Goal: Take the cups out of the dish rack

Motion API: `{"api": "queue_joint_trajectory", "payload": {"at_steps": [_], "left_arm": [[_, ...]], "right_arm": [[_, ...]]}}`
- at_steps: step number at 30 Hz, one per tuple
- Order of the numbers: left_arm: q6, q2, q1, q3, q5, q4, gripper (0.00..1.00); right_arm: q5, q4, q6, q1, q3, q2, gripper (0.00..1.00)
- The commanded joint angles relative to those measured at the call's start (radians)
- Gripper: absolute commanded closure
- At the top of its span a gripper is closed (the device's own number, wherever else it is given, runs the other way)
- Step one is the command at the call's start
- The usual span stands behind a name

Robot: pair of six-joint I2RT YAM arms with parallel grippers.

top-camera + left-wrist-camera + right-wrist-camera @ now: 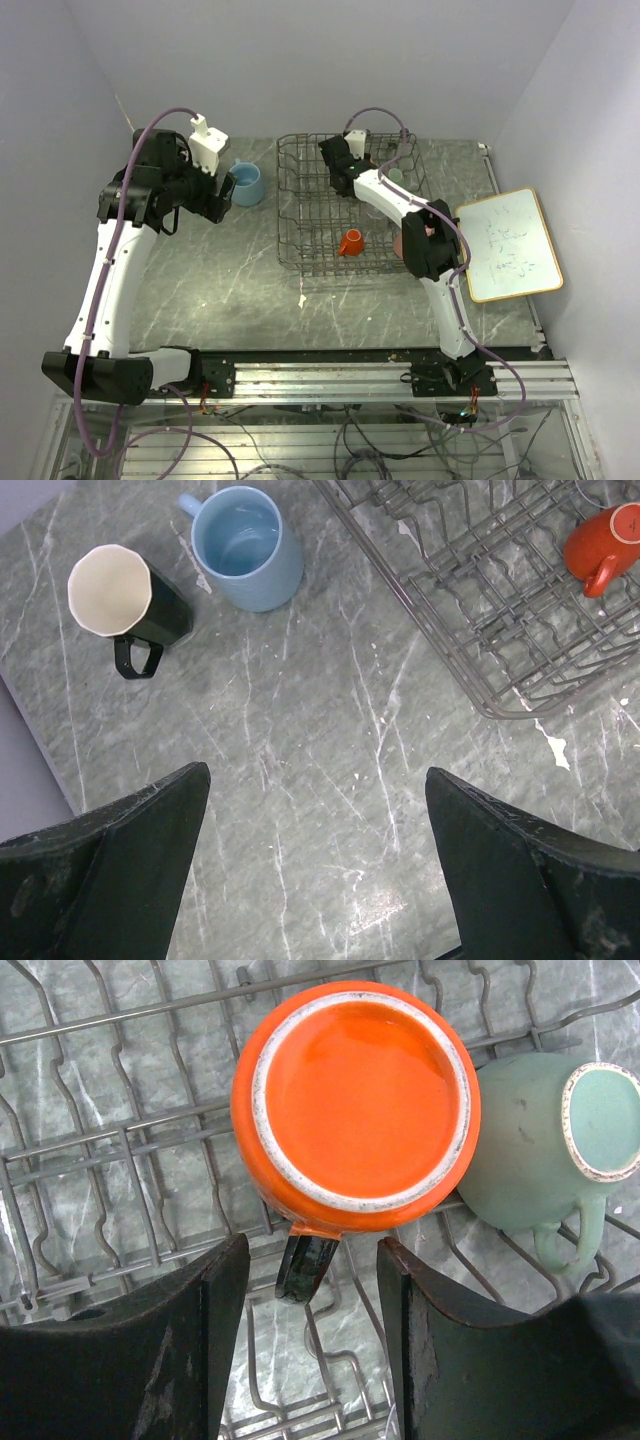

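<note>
Out: blue mug, black mug, nine o'clock of rack. Racked, at least: orange mug, green cup. Left jaws wide, empty; right jaws half-open astride handle.

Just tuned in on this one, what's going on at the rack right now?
The right tool hangs over the dish rack, jaws either side of the dark handle of an upturned orange mug, not gripping yet; a pale green cup lies beside it. The left tool is open and empty above the table, where the black mug and light blue mug stand outside the rack. A small orange cup lies in the rack too.
</note>
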Motion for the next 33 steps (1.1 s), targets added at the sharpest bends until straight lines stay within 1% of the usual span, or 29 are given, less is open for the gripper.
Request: {"api": "queue_joint_trajectory", "payload": {"at_steps": [1, 5, 11, 19, 22, 24, 29, 33], "left_arm": [[-0.007, -0.011, 0.0, 0.028, 0.025, -0.024, 0.0], [-0.012, -0.007, 0.0, 0.04, 0.022, -0.025, 0.01], [-0.023, 0.004, 0.0, 0.068, 0.025, -0.035, 0.01], [-0.034, 0.004, 0.0, 0.077, 0.024, -0.037, 0.02], [-0.039, 0.004, 0.0, 0.081, 0.022, -0.037, 0.02], [-0.038, 0.004, 0.0, 0.081, 0.022, -0.038, 0.02], [-0.035, -0.005, 0.0, 0.069, 0.012, -0.036, 0.02], [-0.044, -0.016, 0.0, 0.056, 0.031, -0.037, 0.0]], "right_arm": [[0.037, 0.001, -0.008, 0.0, 0.02, 0.033, 0.47], [0.031, 0.011, 0.002, -0.003, -0.007, 0.03, 0.5], [-0.001, 0.016, 0.04, -0.019, -0.041, 0.023, 0.56], [-0.005, 0.036, 0.031, -0.021, -0.073, 0.011, 0.62], [-0.005, 0.049, 0.02, -0.021, -0.076, 0.006, 0.71], [-0.003, 0.057, 0.009, -0.021, -0.073, 0.0, 0.81], [0.006, 0.089, -0.033, -0.021, -0.055, -0.028, 1.0], [0.018, 0.15, -0.081, -0.021, -0.066, -0.074, 1.0]]}}
